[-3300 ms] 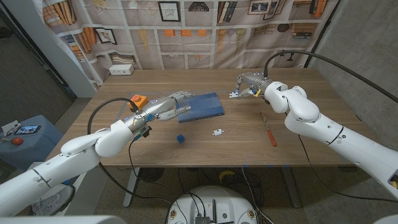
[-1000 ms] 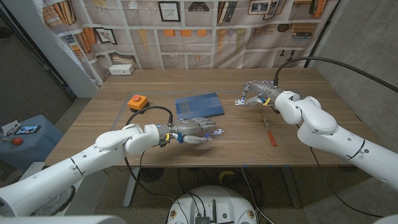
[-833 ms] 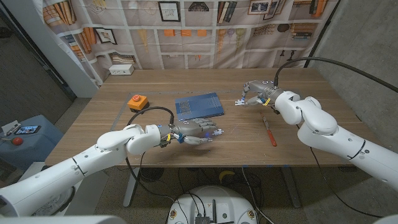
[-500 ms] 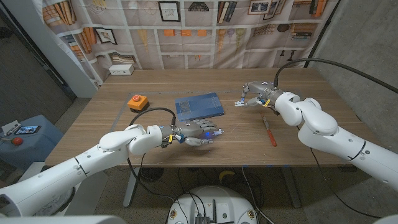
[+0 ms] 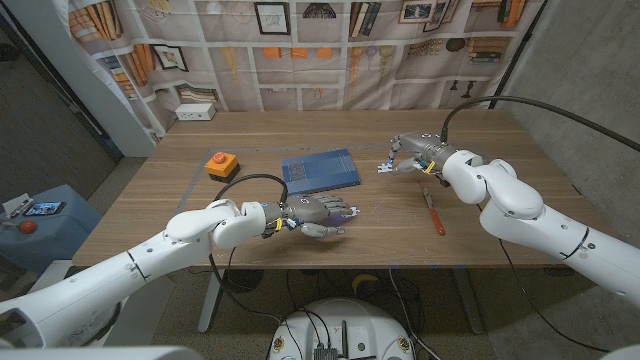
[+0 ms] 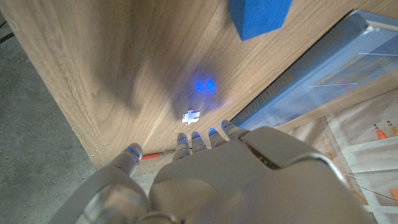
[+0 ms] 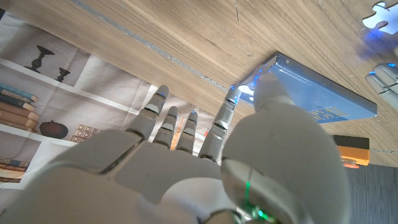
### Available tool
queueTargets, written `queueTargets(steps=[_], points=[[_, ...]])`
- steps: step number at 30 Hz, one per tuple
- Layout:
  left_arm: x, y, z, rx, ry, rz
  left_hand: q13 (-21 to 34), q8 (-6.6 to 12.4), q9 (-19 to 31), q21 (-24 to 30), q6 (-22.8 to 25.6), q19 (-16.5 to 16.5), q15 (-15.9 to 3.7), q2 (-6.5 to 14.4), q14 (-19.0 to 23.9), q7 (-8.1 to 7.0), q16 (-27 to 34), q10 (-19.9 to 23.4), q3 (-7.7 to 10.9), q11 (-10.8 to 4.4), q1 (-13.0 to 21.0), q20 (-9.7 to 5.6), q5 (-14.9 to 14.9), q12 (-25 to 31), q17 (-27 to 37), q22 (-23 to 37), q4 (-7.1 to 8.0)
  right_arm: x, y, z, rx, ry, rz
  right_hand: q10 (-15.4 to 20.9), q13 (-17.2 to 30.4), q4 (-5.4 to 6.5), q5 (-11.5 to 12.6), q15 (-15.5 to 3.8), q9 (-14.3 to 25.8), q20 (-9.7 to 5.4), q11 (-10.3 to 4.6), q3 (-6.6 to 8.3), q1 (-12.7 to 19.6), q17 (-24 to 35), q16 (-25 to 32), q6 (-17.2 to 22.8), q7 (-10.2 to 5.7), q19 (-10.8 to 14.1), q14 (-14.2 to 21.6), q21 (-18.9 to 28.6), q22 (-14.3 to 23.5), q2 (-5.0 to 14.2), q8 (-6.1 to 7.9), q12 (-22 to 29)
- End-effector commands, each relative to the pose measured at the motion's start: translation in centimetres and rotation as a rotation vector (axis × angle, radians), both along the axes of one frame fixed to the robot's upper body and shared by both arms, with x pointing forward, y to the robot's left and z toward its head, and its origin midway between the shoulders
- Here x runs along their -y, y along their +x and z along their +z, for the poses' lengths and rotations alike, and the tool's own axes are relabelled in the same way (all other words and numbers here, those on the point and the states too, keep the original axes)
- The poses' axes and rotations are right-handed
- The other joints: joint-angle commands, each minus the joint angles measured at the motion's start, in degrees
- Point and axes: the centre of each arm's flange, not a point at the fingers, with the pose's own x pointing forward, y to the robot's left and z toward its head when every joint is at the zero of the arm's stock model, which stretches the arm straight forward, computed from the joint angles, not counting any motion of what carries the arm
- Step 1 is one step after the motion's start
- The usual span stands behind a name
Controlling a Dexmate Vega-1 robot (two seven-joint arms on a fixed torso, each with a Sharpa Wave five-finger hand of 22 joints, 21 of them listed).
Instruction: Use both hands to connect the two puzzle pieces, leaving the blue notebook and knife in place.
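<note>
- Puzzle piece, small, white, flat, jigsaw-cut [image 5: 352, 212]: lies on the wooden table [image 5: 200, 215] near the front edge, just past the fingertips of the left hand [image 5: 318, 213]; in the left wrist view [image 6: 191, 116] it sits apart from the fingertips on bare wood.
- Second puzzle piece, small, white [image 5: 384, 164]: pinched at the fingertips of the right hand [image 5: 413, 153], toward the table's right rear; it is lifted off the wood.
- Left hand: low over the table, fingers stretched forward and somewhat spread, holding nothing; bare wood lies on beyond the piece.
- Right hand: fingers bent around the second piece; in the right wrist view [image 7: 186, 180] the fingers reach forward side by side.
- Small blue cube [image 5: 288, 222]: on the table just beside the left wrist; also seen in the left wrist view [image 6: 258, 15].
- Blue rectangular notebook [image 5: 320, 170]: flat near mid-table, behind the left hand, its front edge close to the hand's back.
- Knife with red handle [image 5: 432, 208]: on the right side, well apart from both pieces, open wood between it and the first piece.
- Orange box with red button [image 5: 220, 163]: left of the notebook.
</note>
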Motion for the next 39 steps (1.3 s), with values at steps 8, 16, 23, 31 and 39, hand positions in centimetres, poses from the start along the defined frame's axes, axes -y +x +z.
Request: queueTargets(steps=[8,16,23,31,39], points=[[1.24,0.56,0.08,-0.017,0.014,0.027,-0.02,-0.19,0.02,0.43,-0.41,-12.58,-1.14,7.82,-9.89,-0.81,0.41,0.31,-0.44,-0.62,-0.50,-3.14,0.23,0.22,0.11,0.23,-0.02,0.25,0.06,-0.25,-0.004,0.014,0.004,0.61,0.20,0.06,-0.32,0.13,0.27,-0.36,-0.01,-0.26,0.07,0.34,0.53,0.53,-0.16,0.47,0.55,-0.06,0.26,0.57,0.38,-0.25],[1.28,0.74,-0.01,-0.032,0.018,0.036,-0.06,0.21,0.00,0.90,0.75,-12.36,-1.32,7.84,-9.29,-0.16,0.72,2.04,-0.59,-0.31,-0.44,-3.09,0.25,0.70,0.04,0.18,-0.09,0.27,0.11,-0.26,-0.002,0.018,0.004,0.77,0.21,0.06,-0.37,0.15,0.27,-0.33,-0.08,-0.29,0.10,0.37,0.54,0.55,-0.16,0.53,0.61,-0.05,0.27,0.64,0.37,-0.25],[1.70,0.88,-0.40,-0.042,0.024,0.048,-0.07,0.29,-0.01,0.98,1.21,-12.49,-1.33,7.83,-9.09,-0.12,0.79,2.64,-0.65,-0.24,-0.42,-3.04,0.25,0.80,0.00,0.16,-0.11,0.25,0.11,-0.28,-0.001,0.021,0.006,0.83,0.21,0.06,-0.40,0.12,0.28,-0.37,-0.05,-0.31,0.12,0.39,0.54,0.56,-0.17,0.54,0.64,-0.06,0.27,0.71,0.36,-0.28],[1.86,1.04,-0.39,-0.048,0.031,0.054,-0.09,0.35,-0.01,1.24,1.90,-12.29,-1.14,7.77,-8.31,0.09,1.03,3.88,-0.76,-0.16,-0.39,-3.06,0.26,0.97,-0.07,0.11,-0.15,0.35,0.08,-0.26,-0.001,0.024,0.003,0.86,0.21,0.07,-0.44,0.17,0.28,-0.38,-0.10,-0.33,0.13,0.41,0.54,0.59,-0.16,0.55,0.65,-0.06,0.27,0.79,0.35,-0.32],[1.77,1.15,-0.33,-0.060,0.039,0.063,-0.10,0.44,-0.01,1.32,2.43,-12.27,-1.11,7.72,-8.19,0.52,1.02,4.33,-0.83,-0.30,-0.39,-3.03,0.26,0.98,-0.10,0.09,-0.17,0.29,0.08,-0.28,0.003,0.029,0.008,0.94,0.22,0.09,-0.49,0.15,0.28,-0.45,-0.04,-0.34,0.15,0.44,0.54,0.61,-0.17,0.57,0.68,-0.07,0.27,0.91,0.34,-0.35]])
